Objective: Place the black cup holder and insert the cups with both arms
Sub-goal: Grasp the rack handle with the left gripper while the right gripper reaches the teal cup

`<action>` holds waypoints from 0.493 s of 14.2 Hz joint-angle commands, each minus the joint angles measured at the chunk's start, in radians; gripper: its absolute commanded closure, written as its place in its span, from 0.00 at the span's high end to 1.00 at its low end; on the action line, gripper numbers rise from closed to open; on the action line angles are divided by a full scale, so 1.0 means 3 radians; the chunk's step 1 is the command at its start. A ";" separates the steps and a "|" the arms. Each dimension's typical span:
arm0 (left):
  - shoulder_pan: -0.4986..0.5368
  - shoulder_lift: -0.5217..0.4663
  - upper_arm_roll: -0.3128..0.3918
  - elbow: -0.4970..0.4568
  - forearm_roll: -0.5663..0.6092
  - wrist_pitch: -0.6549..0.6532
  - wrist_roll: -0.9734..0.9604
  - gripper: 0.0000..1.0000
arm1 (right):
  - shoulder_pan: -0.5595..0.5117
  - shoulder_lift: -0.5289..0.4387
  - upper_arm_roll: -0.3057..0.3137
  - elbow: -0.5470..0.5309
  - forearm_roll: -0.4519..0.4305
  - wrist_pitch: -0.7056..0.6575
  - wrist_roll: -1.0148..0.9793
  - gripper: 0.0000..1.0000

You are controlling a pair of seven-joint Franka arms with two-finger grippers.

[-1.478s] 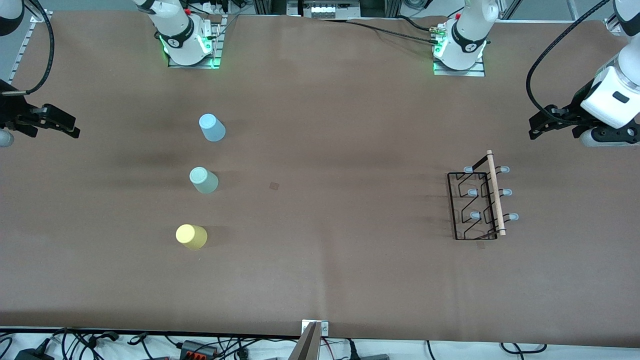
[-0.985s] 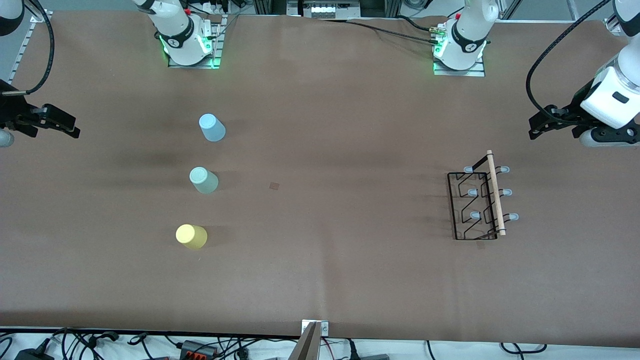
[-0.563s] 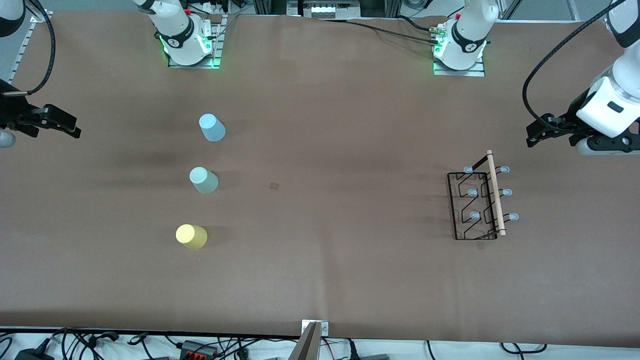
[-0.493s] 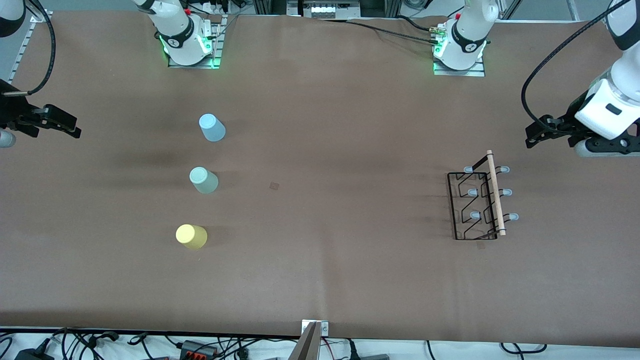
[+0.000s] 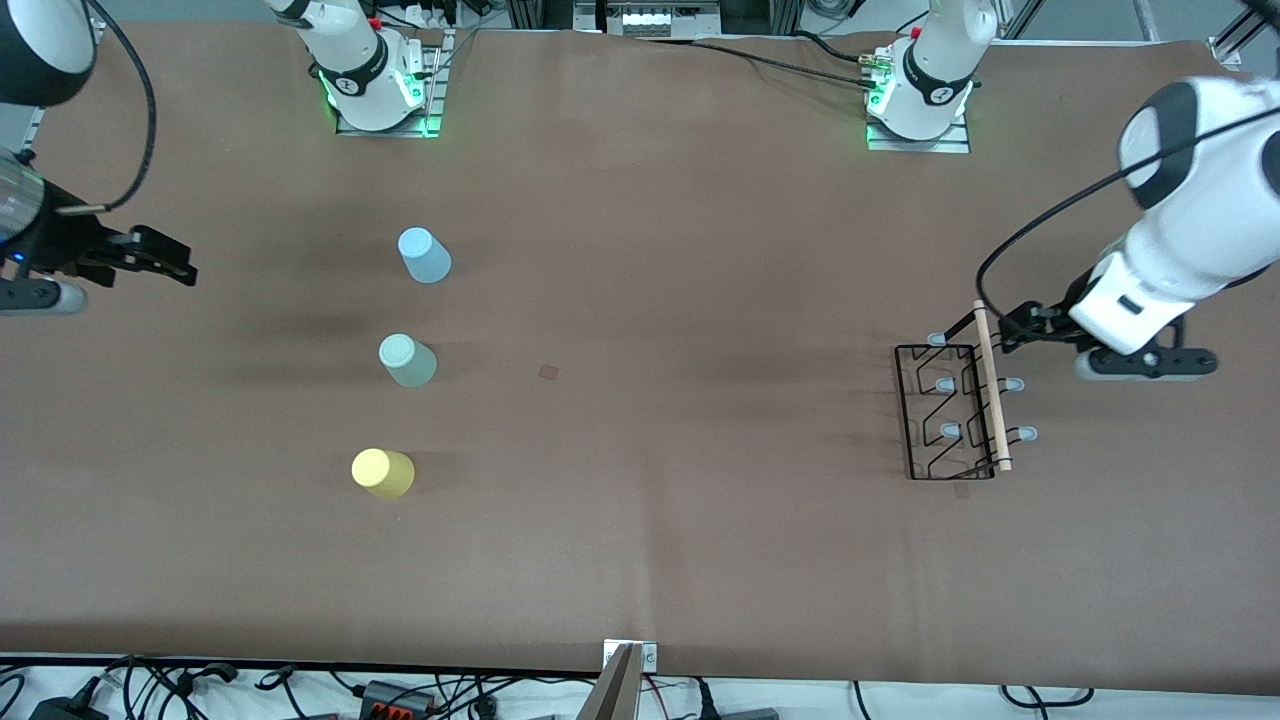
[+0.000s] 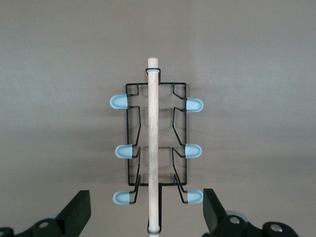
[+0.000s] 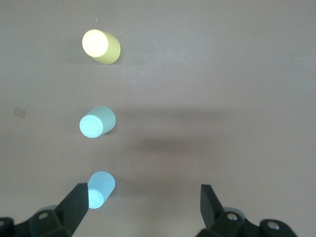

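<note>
Left gripper (image 5: 1012,328) open above the black cup holder (image 5: 950,410)
Wooden handle (image 6: 154,148) centred between its fingers; right gripper (image 5: 165,262) open, cups (image 7: 97,124) beneath.

Left end effector (image 5: 1010,328) hangs open above the tabletop's left-arm end; right end effector (image 5: 170,262) hangs open above the right-arm end.

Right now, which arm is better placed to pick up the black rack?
The left one. The left gripper hangs open at the rack's wooden handle; the right gripper is open near the cups.
</note>
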 commanded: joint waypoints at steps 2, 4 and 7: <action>-0.0008 -0.0062 0.0006 -0.0487 0.0011 0.0596 0.0011 1.00 | 0.0138 0.0337 -0.0004 0.0131 0.0023 0.0029 -0.0030 1.00; -0.0014 -0.0006 0.0006 -0.0565 0.0011 0.0740 -0.0009 0.98 | 0.0225 0.0465 -0.0004 0.0162 0.0023 0.0060 0.0005 1.00; -0.0019 0.0091 0.0006 -0.0575 0.0011 0.0776 -0.0014 0.92 | 0.0353 0.0740 -0.0004 0.0168 0.0038 0.0192 0.0021 1.00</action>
